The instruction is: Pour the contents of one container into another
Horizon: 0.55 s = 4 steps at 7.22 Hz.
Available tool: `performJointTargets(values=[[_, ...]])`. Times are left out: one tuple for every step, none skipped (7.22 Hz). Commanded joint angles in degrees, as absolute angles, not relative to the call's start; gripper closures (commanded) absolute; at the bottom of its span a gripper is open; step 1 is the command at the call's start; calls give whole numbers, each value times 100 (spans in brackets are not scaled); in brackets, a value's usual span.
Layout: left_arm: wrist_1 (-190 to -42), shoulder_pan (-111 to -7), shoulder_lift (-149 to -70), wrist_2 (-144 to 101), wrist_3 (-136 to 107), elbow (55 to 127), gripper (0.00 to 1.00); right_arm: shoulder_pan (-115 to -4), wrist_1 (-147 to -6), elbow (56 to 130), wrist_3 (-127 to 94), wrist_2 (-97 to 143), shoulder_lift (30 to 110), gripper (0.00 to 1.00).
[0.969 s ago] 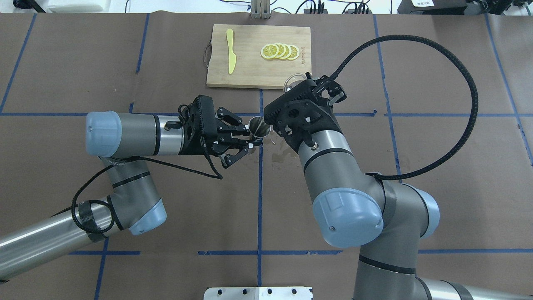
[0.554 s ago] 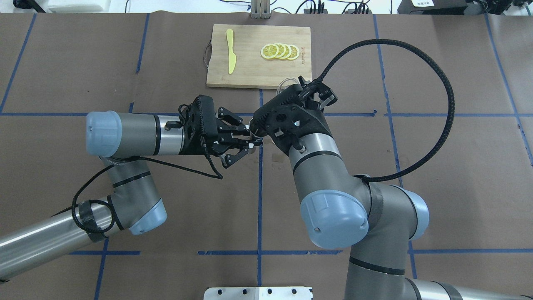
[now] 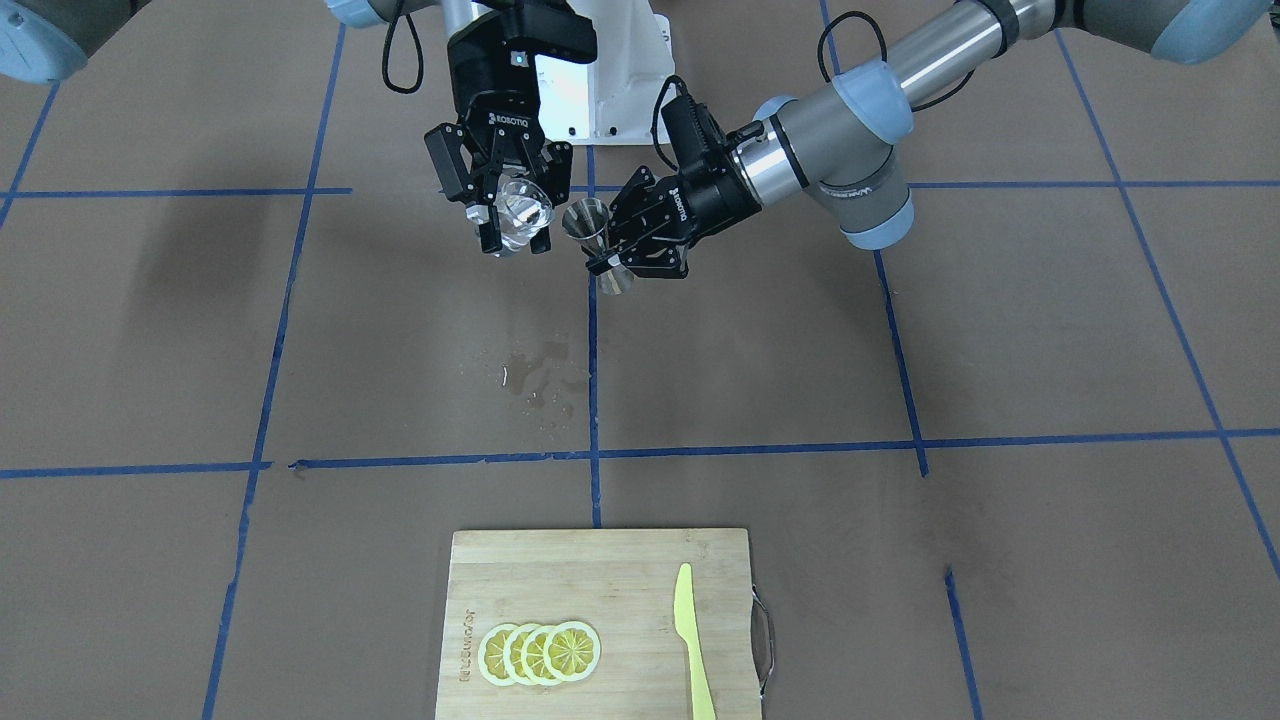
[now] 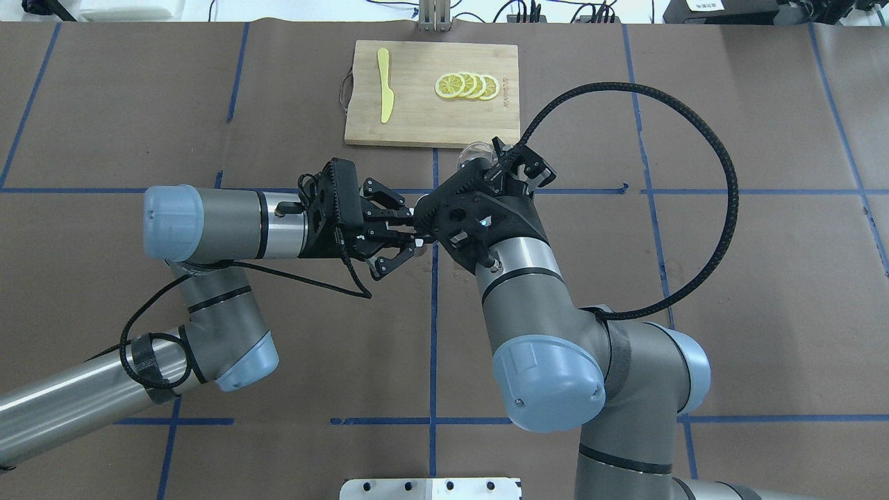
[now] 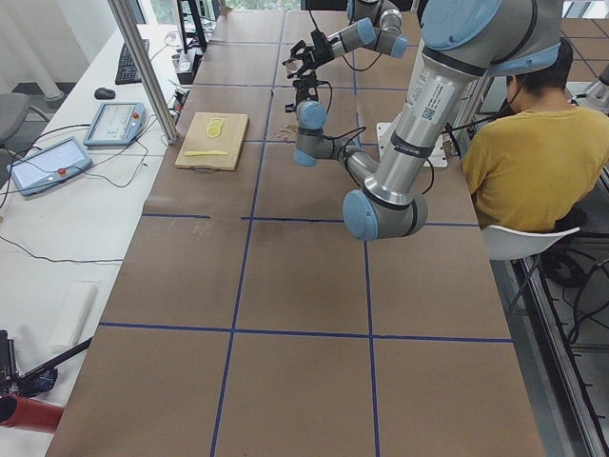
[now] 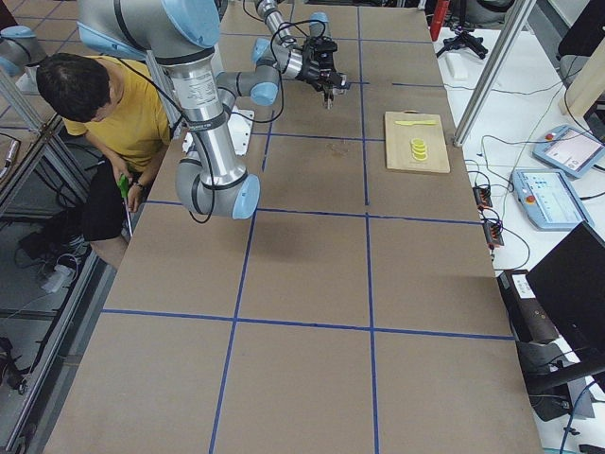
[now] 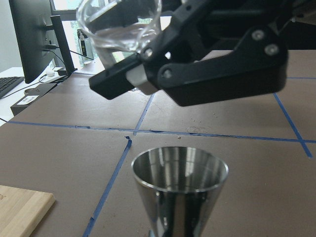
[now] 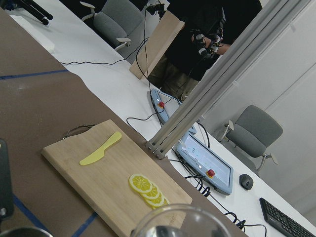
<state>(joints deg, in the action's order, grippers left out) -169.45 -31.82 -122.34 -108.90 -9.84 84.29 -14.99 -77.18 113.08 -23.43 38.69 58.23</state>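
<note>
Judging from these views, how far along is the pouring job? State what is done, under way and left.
Done: right gripper holds the glass cup, left gripper holds the steel jigger, both off the table. In hand: cup sits beside and above the jigger's mouth. Left: the pour; no stream shows.

Brown-papered table point(image 4: 764, 312), blue tape lines point(image 4: 799, 419), grey office chairs point(image 8: 256, 131), possibly a bright window point(image 7: 63, 4)
</note>
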Motion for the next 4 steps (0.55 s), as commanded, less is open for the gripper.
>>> performJointTargets(values=[[-16945,-3182,-12234,-10890,-984,8429,100,-1398,-7743,11320,-2154,3763,5827,100],[-16945,-3182,-12234,-10890,-984,8429,100,-1319,-7743,11320,-2127,3614,5818,100],[-16954,-3182,-12234,-10890,-984,8429,100,-1310,-7743,11320,-2110,3612,5818,100],[-16954,-3173,-12234,-10890,-984,8429,100,-1301,-7804,11320,-2109,3604,5810,100]])
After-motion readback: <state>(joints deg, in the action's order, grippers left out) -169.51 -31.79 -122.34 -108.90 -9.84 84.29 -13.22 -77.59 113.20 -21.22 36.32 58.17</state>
